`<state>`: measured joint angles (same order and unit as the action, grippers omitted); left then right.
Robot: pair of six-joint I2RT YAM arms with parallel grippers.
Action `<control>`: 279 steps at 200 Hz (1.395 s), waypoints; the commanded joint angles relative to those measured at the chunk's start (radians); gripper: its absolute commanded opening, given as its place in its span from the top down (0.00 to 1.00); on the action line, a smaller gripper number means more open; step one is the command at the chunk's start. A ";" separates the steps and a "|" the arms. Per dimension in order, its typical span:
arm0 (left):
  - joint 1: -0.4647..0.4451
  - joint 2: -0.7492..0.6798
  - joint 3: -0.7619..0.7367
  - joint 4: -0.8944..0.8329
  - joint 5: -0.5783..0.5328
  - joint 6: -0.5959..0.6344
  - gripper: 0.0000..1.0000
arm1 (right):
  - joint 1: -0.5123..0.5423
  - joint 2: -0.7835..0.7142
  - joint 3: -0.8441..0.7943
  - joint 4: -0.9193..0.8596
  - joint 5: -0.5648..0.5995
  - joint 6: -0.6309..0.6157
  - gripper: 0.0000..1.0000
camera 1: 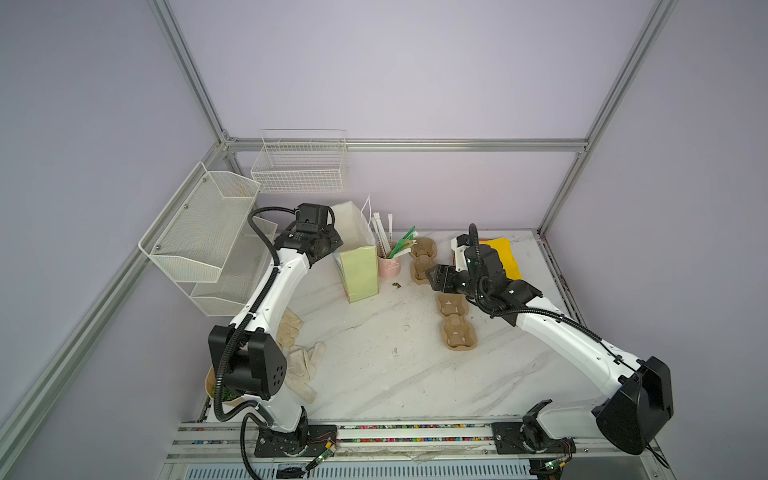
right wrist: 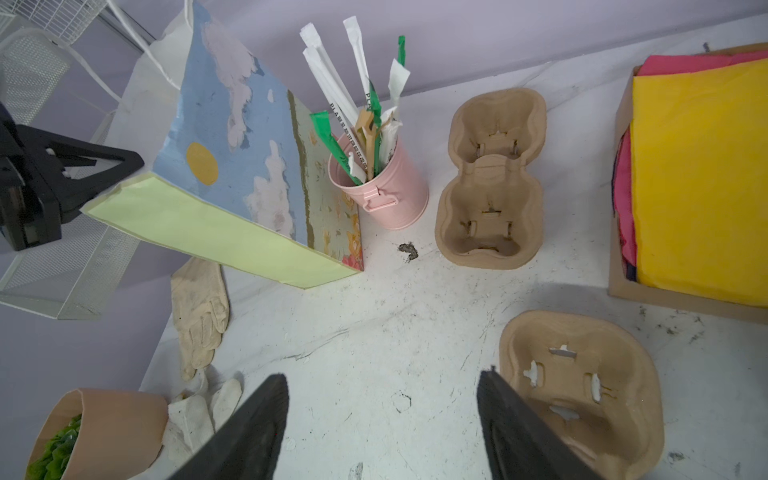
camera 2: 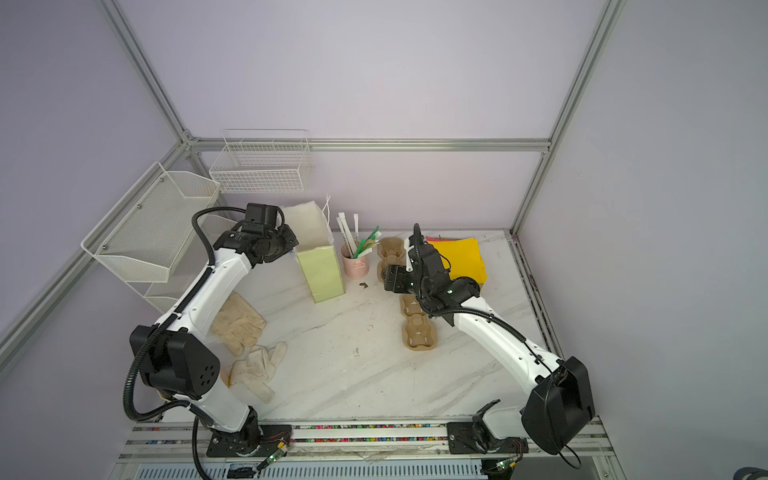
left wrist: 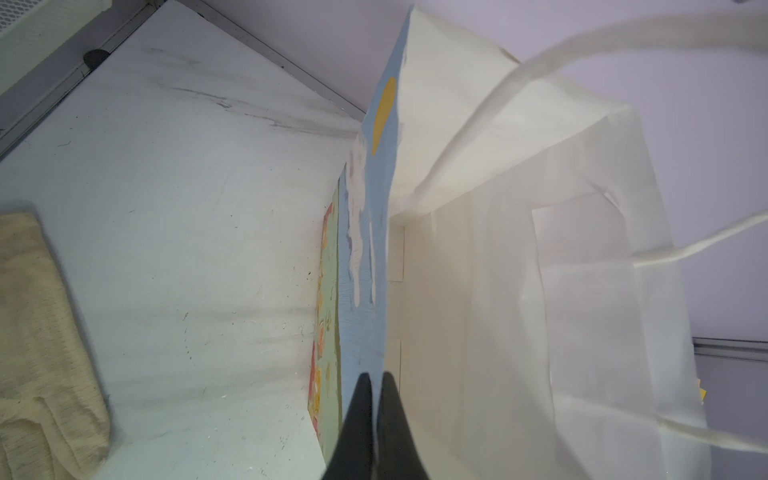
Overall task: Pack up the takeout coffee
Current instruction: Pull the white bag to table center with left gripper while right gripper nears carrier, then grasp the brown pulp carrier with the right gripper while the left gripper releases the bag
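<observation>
At far left, my left claw (left wrist: 376, 376) clamps the rim of the paper bag (left wrist: 478, 311) — my right claw (right wrist: 382, 376) hangs open.

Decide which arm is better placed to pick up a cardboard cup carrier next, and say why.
Right. The right gripper is open and empty, just beside a cup carrier. The left gripper is shut on the rim of the paper bag, across the table.

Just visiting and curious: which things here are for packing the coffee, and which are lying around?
For the job, likely: paper bag with painted sky, its rim pinched by the left hand; two brown pulp cup trays. No coffee cup shows.
Lying about: pink metal cup of straws; cream cloth gloves; yellow paper sheets; white wire baskets.
</observation>
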<state>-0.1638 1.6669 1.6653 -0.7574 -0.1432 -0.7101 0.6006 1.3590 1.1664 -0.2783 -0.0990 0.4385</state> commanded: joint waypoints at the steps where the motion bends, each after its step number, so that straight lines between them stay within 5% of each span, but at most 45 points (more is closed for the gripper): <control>1: 0.006 -0.100 0.068 -0.041 0.021 0.029 1.00 | 0.028 -0.033 0.044 -0.030 -0.028 -0.021 0.25; 74: -0.022 -0.509 -0.164 -0.224 0.076 0.071 1.00 | 0.036 -0.101 0.088 -0.099 -0.020 -0.013 0.25; 125: -0.106 -0.712 -0.279 -0.380 0.153 -0.020 1.00 | 0.036 -0.123 0.086 -0.210 0.080 0.056 0.24; 176: -0.335 -0.709 -0.243 -0.422 0.074 -0.144 1.00 | 0.034 -0.121 0.052 -0.300 0.174 0.096 0.21; 207: -0.434 -0.674 -0.277 -0.362 0.043 -0.200 1.00 | 0.032 -0.097 0.027 -0.378 0.224 0.116 0.07; 279: -0.518 -0.622 -0.403 -0.166 -0.010 -0.277 1.00 | -0.009 -0.040 -0.074 -0.404 0.158 0.140 0.03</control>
<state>-0.6647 1.0447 1.3251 -1.0534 -0.1158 -0.9379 0.6128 1.2861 1.1069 -0.6319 0.0818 0.5571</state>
